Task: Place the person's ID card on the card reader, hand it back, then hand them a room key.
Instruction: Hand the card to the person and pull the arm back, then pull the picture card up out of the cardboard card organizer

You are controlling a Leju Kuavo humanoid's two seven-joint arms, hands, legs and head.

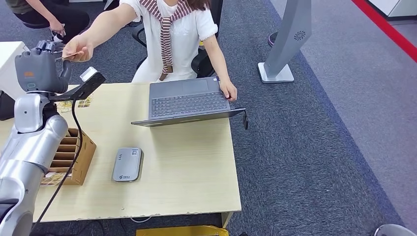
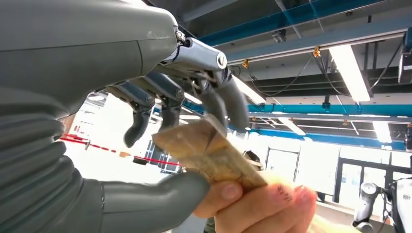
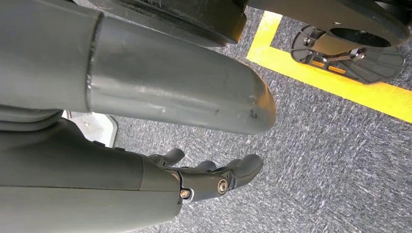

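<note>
My left hand (image 1: 43,66) is raised over the table's far left corner. A tan patterned card (image 2: 206,153) lies between its thumb and its dark fingers (image 2: 228,104), which are lifted off the card's upper face. A seated person's hand (image 2: 257,204) pinches the same card at its other end; from the head view that hand (image 1: 78,49) meets mine with the card (image 1: 73,54). The grey card reader (image 1: 127,164) lies flat on the table with nothing on it. My right hand (image 3: 214,177) hangs low over the carpet, fingers loosely bent and holding nothing.
An open grey laptop (image 1: 189,101) stands at the table's (image 1: 187,172) far side under the person's other hand. A wooden slotted box (image 1: 74,152) sits at the left edge, with patterned cards (image 1: 81,103) lying behind it. A grey stand (image 1: 287,44) rises on the carpet.
</note>
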